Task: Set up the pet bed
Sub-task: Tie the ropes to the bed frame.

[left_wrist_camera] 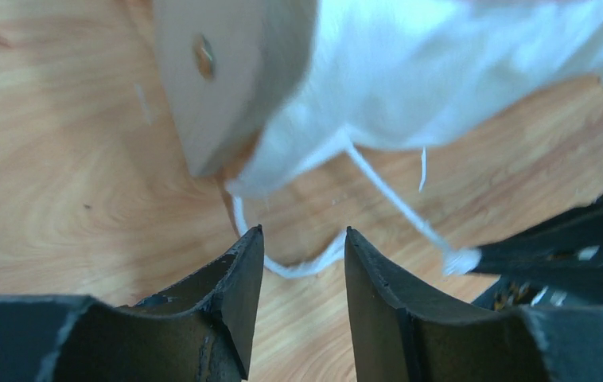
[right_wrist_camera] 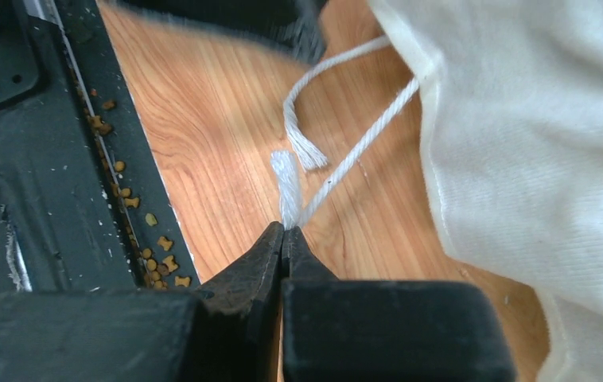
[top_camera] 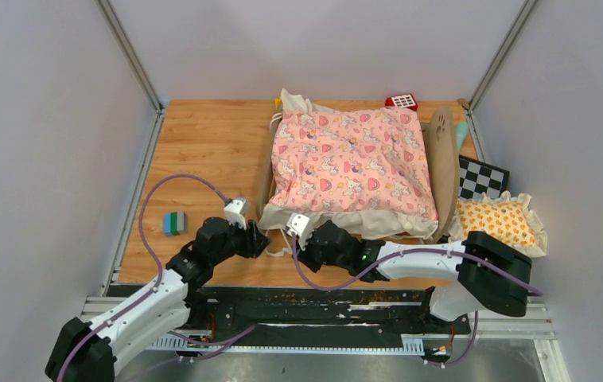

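The pet bed stands at the table's middle back, its pink unicorn quilt (top_camera: 352, 161) spread over the top and its light-wood headboard (top_camera: 442, 159) on the right. The mattress is hidden. A cream ruffle (top_camera: 362, 223) hangs over the near edge. My left gripper (left_wrist_camera: 304, 239) is open at the bed's near-left wooden corner (left_wrist_camera: 227, 72), with a loop of white cord (left_wrist_camera: 306, 267) lying just beyond its fingertips. My right gripper (right_wrist_camera: 284, 228) is shut on the white cord (right_wrist_camera: 354, 151) near its frayed end, beside the cream fabric (right_wrist_camera: 537, 119).
An orange-patterned frilled pillow (top_camera: 499, 220) lies at the right, by a checkered board (top_camera: 480, 178). A red toy (top_camera: 401, 101) sits behind the bed. A grey-green block (top_camera: 174, 223) lies at the left. Kibble crumbs (right_wrist_camera: 155, 247) litter the black strip at the near edge.
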Controlling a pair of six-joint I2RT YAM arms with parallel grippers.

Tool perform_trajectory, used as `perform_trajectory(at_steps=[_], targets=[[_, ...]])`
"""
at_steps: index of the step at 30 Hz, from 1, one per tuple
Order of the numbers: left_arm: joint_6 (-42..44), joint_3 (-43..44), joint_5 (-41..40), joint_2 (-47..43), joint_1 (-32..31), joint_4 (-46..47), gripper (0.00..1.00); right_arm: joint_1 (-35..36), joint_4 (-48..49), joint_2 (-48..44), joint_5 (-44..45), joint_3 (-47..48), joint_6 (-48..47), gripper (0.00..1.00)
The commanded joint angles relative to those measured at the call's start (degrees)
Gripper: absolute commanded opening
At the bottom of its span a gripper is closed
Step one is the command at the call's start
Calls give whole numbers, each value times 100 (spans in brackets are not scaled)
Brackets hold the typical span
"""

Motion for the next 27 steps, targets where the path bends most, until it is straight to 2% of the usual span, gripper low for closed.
perform_trajectory(at_steps=[1, 4, 10, 17, 22, 27], targets=[[882, -517, 623, -112, -397, 1321, 51, 23, -57, -382, -156, 49, -478, 0], [1615, -612, 545, -287, -806, 1455, 51, 6, -175, -406, -100, 110, -532, 0], [2041, -673, 506, -252, -956, 1733, 52, -10, -275, -437, -104, 123, -551, 0], [2189, -338, 525, 1061, -1256, 1928, 51, -19, -246, -794, -64, -16, -467, 0], [2351, 31, -449, 1698, -1841, 1580, 52, -32, -230, -1035, -86, -96, -450, 0], [2406, 266, -1000, 2193, -1931, 1543, 53, -33, -254, -1112, -156, -97, -447, 0]])
